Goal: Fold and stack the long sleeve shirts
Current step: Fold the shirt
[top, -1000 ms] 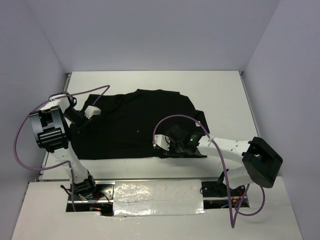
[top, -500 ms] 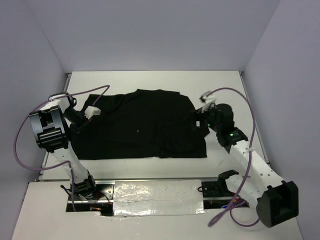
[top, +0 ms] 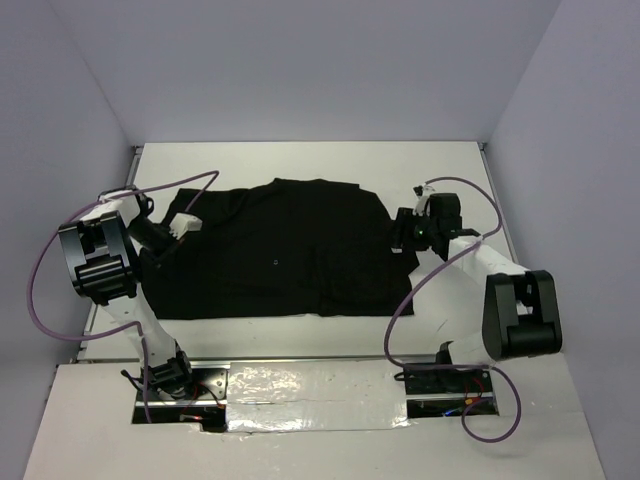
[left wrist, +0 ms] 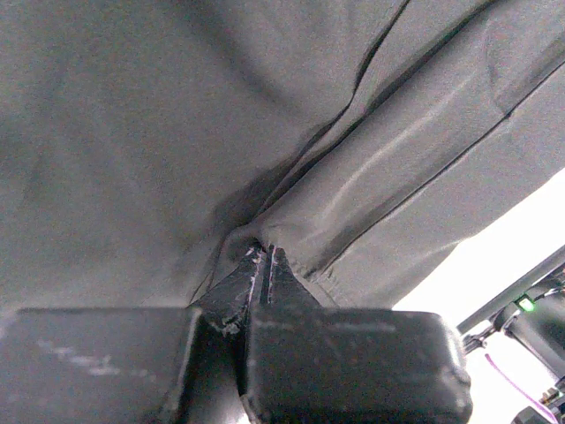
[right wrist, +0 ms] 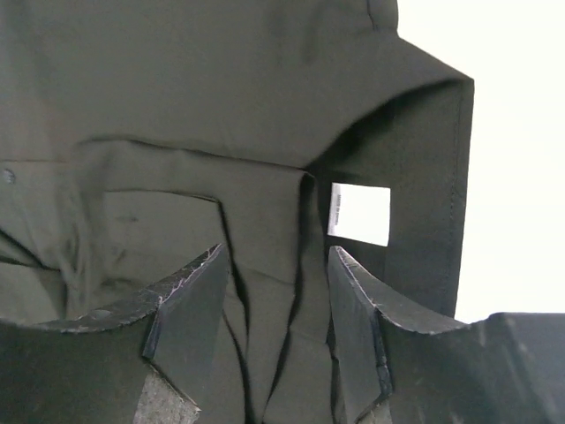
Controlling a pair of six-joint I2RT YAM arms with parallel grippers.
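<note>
The long sleeve shirt is black and lies spread flat across the white table. My left gripper is at the shirt's left edge. In the left wrist view its tips are pressed together on a raised fold of the dark fabric. My right gripper is over the shirt's right edge. In the right wrist view it stands open just above creased cloth, with a small white label just beyond the right finger.
Grey walls close the table in at the back and on both sides. Purple cables loop from both arms over the table. Bare white table shows to the right of the shirt. A foil-covered strip lies between the arm bases.
The right arm swung from the shirt's front right hem up to its right edge, and its jaws opened. The left gripper stayed shut in place on the left edge.
</note>
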